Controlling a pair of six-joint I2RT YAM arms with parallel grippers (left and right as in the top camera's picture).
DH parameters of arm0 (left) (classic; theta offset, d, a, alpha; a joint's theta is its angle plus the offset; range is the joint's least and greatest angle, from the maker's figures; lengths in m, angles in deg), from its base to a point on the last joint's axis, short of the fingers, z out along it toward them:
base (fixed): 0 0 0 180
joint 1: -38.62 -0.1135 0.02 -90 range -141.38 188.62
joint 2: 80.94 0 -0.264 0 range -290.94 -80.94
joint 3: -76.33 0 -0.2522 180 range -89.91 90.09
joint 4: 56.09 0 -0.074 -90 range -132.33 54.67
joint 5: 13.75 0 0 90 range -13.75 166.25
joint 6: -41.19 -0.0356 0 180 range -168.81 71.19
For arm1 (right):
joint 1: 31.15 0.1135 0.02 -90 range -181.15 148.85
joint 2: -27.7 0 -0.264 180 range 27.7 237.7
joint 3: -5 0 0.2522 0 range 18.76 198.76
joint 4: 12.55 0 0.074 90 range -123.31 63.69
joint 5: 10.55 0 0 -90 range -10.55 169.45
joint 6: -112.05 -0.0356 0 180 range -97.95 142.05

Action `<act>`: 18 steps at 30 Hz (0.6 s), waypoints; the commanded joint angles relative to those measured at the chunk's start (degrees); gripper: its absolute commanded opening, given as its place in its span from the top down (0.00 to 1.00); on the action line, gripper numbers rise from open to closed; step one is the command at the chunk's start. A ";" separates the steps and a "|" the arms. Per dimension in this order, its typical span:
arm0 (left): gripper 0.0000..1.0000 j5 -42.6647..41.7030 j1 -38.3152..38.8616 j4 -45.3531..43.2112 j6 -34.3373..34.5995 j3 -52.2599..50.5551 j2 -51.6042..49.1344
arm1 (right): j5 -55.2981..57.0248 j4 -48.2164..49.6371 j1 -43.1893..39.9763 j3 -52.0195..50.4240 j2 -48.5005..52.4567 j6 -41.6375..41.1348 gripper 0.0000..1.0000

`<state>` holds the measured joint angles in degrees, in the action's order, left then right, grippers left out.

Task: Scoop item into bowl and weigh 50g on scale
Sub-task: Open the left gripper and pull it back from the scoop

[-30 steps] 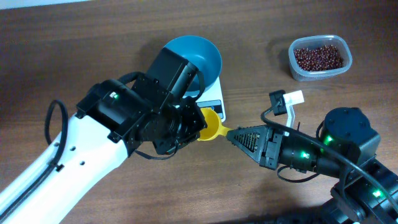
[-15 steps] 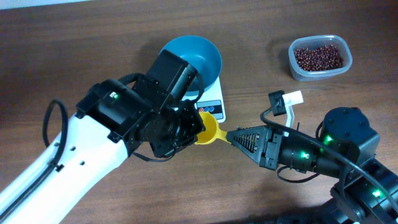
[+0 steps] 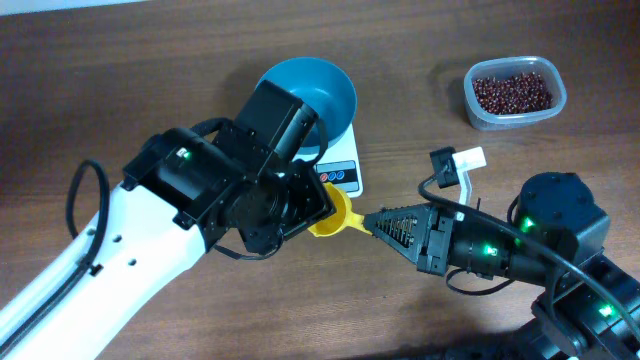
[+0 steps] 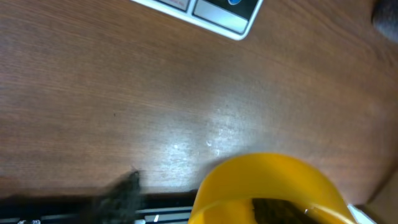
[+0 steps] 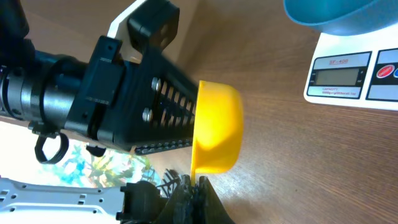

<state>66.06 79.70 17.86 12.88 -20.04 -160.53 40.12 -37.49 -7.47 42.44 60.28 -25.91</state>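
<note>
The teal bowl (image 3: 322, 88) sits on the white scale (image 3: 341, 173), and no beans show in the part of its inside that I can see. The beans (image 3: 512, 91) lie in a clear tub at the back right. A small yellow scoop (image 3: 336, 215) hangs above the table just in front of the scale. My right gripper (image 5: 196, 185) is shut on its thin handle from the right. My left gripper (image 3: 308, 207) is at the scoop's cup with its jaws open; one blurred finger (image 4: 122, 195) stands well left of the scoop (image 4: 268, 186).
The clear tub (image 3: 478, 112) stands at the back right. The left arm's white link (image 3: 110, 260) crosses the front left of the table. A white tag (image 3: 462, 160) sticks up from the right arm. The scale's display (image 5: 339, 76) faces the right wrist.
The left gripper's jaws have spread apart and let go of the scoop's cup. The right gripper has closed on the handle. The scoop has shifted slightly forward.
</note>
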 commanded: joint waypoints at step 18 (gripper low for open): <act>0.01 7.69 -8.46 16.57 -25.55 8.92 15.34 | 29.09 -37.00 0.20 25.46 -0.13 13.66 0.96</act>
<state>70.54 71.37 34.18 -10.25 -12.20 -148.01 63.53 -69.34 -7.47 61.26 60.41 -13.76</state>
